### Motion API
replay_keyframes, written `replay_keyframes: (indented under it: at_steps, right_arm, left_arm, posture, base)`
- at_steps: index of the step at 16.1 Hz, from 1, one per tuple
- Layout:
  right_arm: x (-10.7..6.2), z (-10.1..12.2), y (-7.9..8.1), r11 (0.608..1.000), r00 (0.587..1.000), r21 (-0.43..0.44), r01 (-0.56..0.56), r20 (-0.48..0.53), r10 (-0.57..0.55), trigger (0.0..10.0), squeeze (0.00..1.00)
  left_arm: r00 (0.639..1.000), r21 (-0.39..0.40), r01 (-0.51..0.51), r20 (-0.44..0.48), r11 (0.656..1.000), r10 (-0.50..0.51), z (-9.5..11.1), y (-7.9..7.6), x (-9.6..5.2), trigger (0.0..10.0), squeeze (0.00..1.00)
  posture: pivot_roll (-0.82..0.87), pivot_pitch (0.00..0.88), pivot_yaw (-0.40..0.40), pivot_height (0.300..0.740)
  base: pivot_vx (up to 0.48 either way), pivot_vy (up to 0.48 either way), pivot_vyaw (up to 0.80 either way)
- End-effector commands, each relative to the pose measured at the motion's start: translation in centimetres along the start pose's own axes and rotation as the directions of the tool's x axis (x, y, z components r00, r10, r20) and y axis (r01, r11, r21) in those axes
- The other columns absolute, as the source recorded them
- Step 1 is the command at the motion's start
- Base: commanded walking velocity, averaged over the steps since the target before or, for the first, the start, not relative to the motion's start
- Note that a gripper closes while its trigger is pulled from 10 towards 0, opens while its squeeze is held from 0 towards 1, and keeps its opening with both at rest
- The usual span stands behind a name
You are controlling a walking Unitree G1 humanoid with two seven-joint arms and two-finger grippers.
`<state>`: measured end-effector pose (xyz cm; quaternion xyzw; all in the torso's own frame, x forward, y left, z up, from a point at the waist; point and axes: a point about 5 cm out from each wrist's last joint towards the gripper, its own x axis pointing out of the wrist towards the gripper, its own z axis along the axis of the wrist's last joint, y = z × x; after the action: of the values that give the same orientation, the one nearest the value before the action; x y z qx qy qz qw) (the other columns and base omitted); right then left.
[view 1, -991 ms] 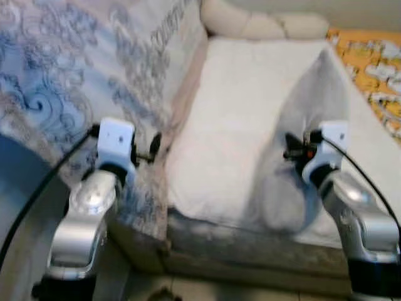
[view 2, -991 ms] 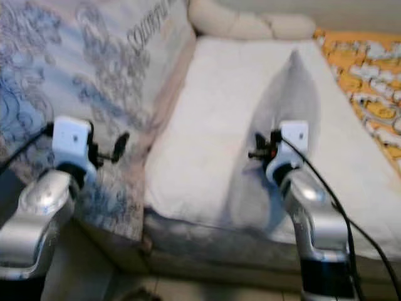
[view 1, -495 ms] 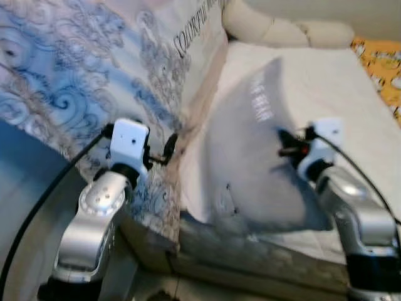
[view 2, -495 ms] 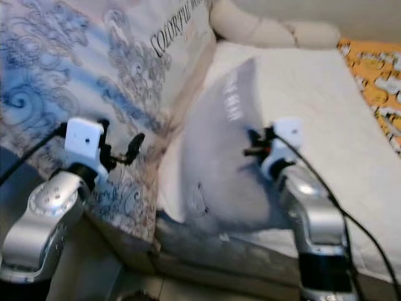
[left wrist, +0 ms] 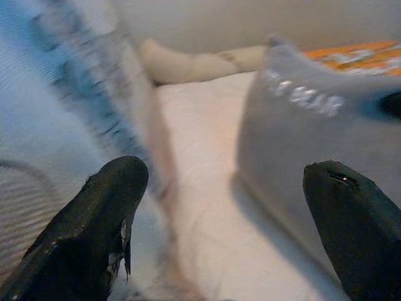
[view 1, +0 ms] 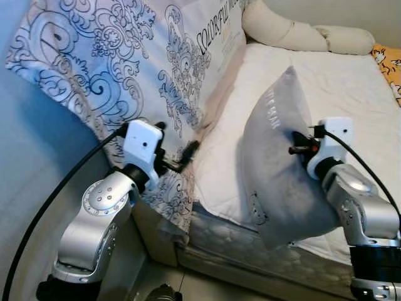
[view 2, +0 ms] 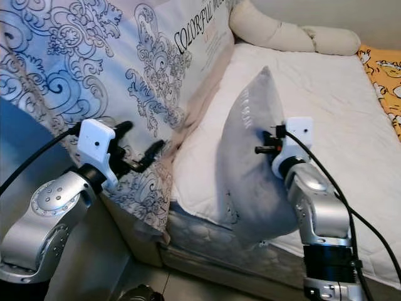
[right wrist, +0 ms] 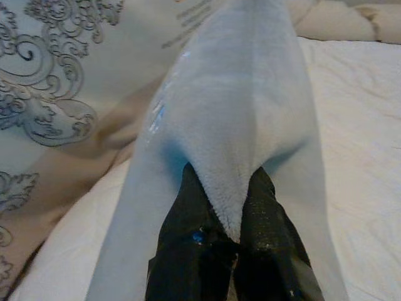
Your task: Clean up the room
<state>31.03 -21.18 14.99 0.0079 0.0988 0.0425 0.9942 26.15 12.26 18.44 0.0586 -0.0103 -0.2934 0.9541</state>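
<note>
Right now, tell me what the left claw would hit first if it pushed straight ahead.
Probably the white mattress, which lies between the open left claw's fingers, with the grey pillow just off to one side. Depth is unclear.

Patterned sheet (view 2: pixel 156 56): "COLORFUL..." partly readable; pillow (view 2: pixel 247 157) print illegible.

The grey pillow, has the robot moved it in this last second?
Yes. The grey pillow, pinched in the right gripper, has shifted a little on the white mattress.

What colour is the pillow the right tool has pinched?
Plain grey, with a line of small white lettering near its top; the pillow shows best in the left eye view.
</note>
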Motion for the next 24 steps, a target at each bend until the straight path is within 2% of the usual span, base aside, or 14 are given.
replay_keyframes:
  at_steps: [1,3,4,7,11,14,15,16,17,18,19,20,22,24]
  right_arm:
    - [0.1,2.7,-1.0,0.999,0.993,-0.024,0.048,0.11,-0.045,10.0,0.0]
    - [0.3,3.0,-2.1,0.994,0.989,-0.028,0.105,0.111,-0.101,10.0,0.0]
    - [0.3,3.0,-2.2,0.993,0.988,-0.029,0.113,0.111,-0.109,10.0,0.0]
    - [2.5,3.1,-2.0,0.994,0.99,-0.022,0.104,0.1,-0.101,10.0,0.0]
    - [6.8,3.4,0.6,0.999,0.997,-0.009,0.045,0.061,-0.044,10.0,0.0]
    - [9.3,8.1,4.1,0.992,0.99,0.121,-0.03,0.143,0.012,10.0,0.0]
    - [9.8,10.5,5.7,0.96,0.981,0.267,-0.084,0.194,0.032,10.0,0.0]
    - [9.9,11.1,6.1,0.946,0.978,0.308,-0.099,0.206,0.035,10.0,0.0]
    - [10.0,13.1,7.1,0.873,0.967,0.462,-0.156,0.252,0.039,10.0,0.0]
    - [10.0,13.4,7.3,0.852,0.964,0.495,-0.17,0.262,0.041,10.0,0.0]
    - [10.0,13.8,7.5,0.796,0.959,0.571,-0.201,0.279,0.042,10.0,0.0]
    - [10.0,13.7,7.4,0.756,0.96,0.621,-0.206,0.279,0.032,10.0,0.0]
    - [10.3,10.3,6.4,0.717,0.982,0.687,-0.117,0.186,-0.017,10.0,0.0]
    - [10.0,4.4,5.1,0.694,0.998,0.72,0.012,0.031,-0.05,10.0,0.0]
  left_arm:
    - [0.991,-0.016,0.133,0.032,0.991,-0.132,0.9,-1.4,-0.1,10.0,0.0]
    - [0.959,-0.06,0.275,0.091,0.96,-0.269,2.2,-3.0,-0.4,10.0,0.0]
    - [0.955,-0.063,0.288,0.096,0.956,-0.281,2.3,-3.2,-0.4,10.0,0.0]
    - [0.994,0.003,0.102,0.029,0.995,-0.102,1.8,-1.0,0.8,10.0,0.0]
    - [0.999,0.03,0.052,-0.003,0.998,-0.052,1.8,0.2,0.4,10.0,0.0]
    - [0.999,0.043,0.037,-0.013,0.998,-0.036,1.9,0.4,-0.2,10.0,0.0]
    - [0.999,0.046,0.029,-0.023,0.999,-0.028,1.9,0.5,-0.7,10.0,0.0]
    - [0.999,0.047,0.028,-0.024,0.999,-0.027,1.9,0.4,-0.8,10.0,0.0]
    - [0.999,0.049,0.015,-0.034,0.999,-0.013,1.9,0.6,-1.3,10.0,0.0]
    - [0.999,0.05,0.013,-0.036,0.999,-0.011,1.9,0.6,-1.4,10.0,0.0]
    - [0.999,0.051,0.006,-0.04,0.999,-0.003,2.0,0.6,-1.7,10.0,0.0]
    - [0.999,0.051,0.001,-0.045,0.999,0.001,2.1,0.6,-1.9,10.0,0.0]
    - [0.998,0.053,-0.004,-0.062,0.999,0.007,2.0,0.5,-2.4,10.0,0.0]
    - [0.997,0.051,-0.02,-0.079,0.998,0.024,2.2,0.0,-3.2,10.0,0.0]
  posture:
    - [0.11,0.0,-0.003,0.74]
    - [0.1,0.0,-0.001,0.74]
    - [0.1,0.0,-0.002,0.74]
    - [0.09,0.0,0.013,0.74]
    - [0.11,0.0,0.019,0.74]
    - [0.15,0.0,0.001,0.74]
    - [0.17,0.0,-0.009,0.74]
    - [0.18,0.0,-0.011,0.74]
    - [0.2,0.0,-0.019,0.74]
    - [0.2,0.0,-0.019,0.74]
    - [0.22,0.0,-0.023,0.74]
    - [0.23,0.0,-0.026,0.74]
    - [0.26,0.0,-0.032,0.74]
    - [0.33,0.0,-0.036,0.74]
  base:
    - [0.0,0.0,0.0]
    - [0.0,0.0,0.0]
    - [0.0,0.0,0.0]
    - [0.0,0.0,0.0]
    - [0.0,0.0,0.0]
    - [0.0,0.0,0.0]
    - [0.0,0.0,0.0]
    - [0.0,0.0,0.0]
    - [0.0,0.0,0.0]
    - [0.0,0.0,0.0]
    - [0.0,0.0,0.0]
    - [0.0,0.0,0.0]
    - [0.0,0.0,0.0]
    - [0.0,0.0,0.0]
